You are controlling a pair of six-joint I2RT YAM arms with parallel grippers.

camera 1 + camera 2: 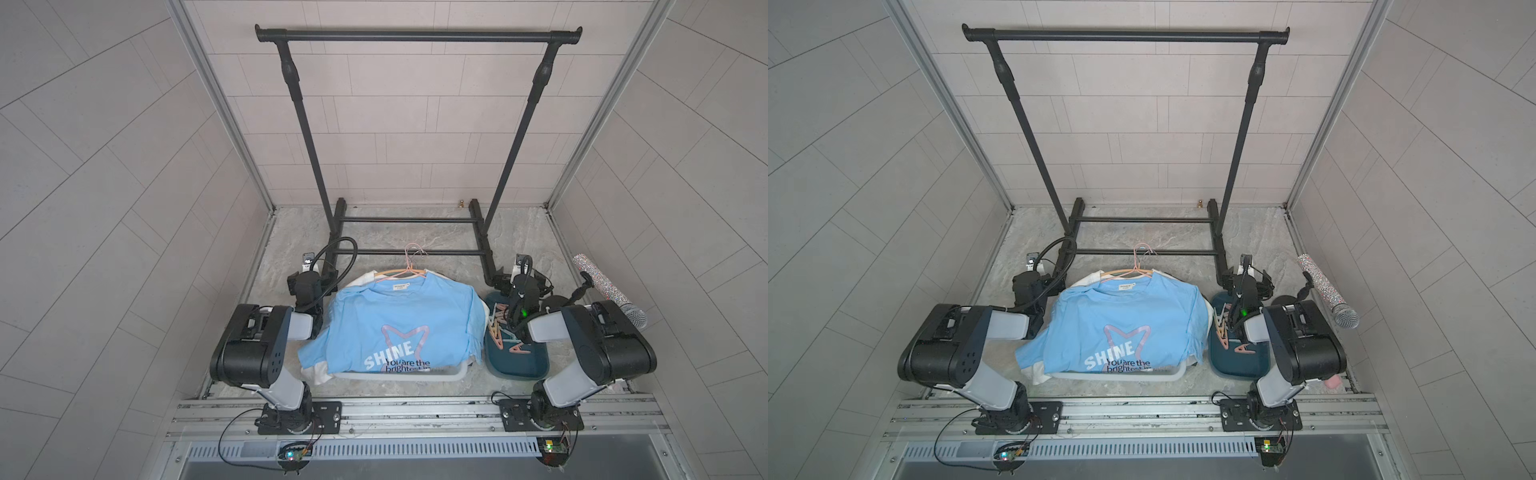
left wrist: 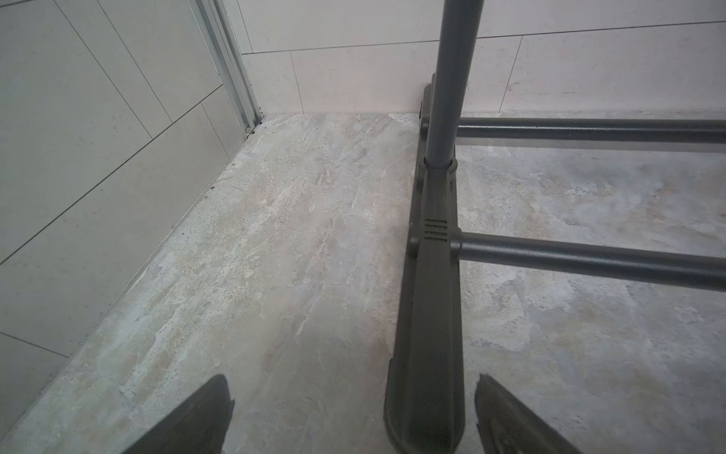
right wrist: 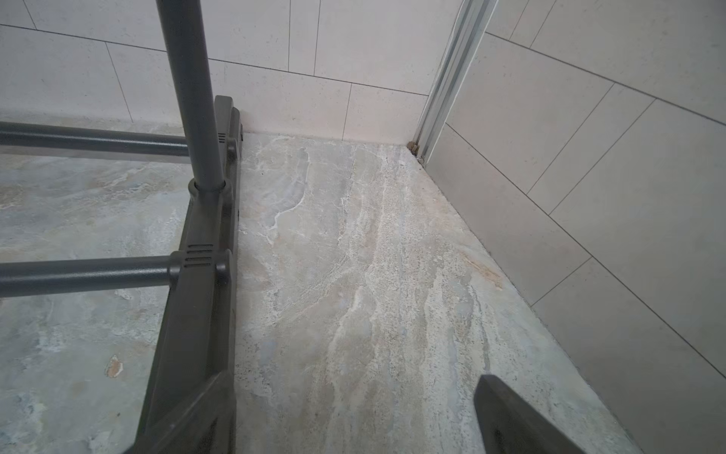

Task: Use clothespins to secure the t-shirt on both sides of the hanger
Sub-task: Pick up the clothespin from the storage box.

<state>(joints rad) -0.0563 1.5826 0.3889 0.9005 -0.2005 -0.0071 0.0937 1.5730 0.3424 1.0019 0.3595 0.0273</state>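
Pale rectangular wall tiles (image 1: 104,166) close us in on three sides. The work surface is a grey marbled stone-look slab (image 1: 395,232), mottled with beige in both wrist views. A black metal garment rack (image 1: 415,36) stands at the back of it.

The only writing we can read is on the light blue cotton t-shirt (image 1: 399,316): "SHINE" in white letters inside a pink star outline, with "You are the brightest" in black below, and the rest of the line is folded out of sight. The white neck label (image 1: 400,286) is too small to read.

The t-shirt lies flat on a pile of white garments in a white plastic basket (image 1: 415,376). A peach-coloured hanger (image 1: 409,271) with pink wire hooks shows at its collar. The clothespins (image 1: 496,328), small pastel pink and peach plastic pegs, lie heaped in a dark teal plastic tray (image 1: 519,368) just beside the shirt on the right, partly hidden by the right arm.

The left gripper (image 2: 351,379) is spread wide with nothing in it, and the rack's foot shows between its fingers. The right gripper (image 3: 353,379) is equally wide and empty, over bare slab beside the rack's other foot.
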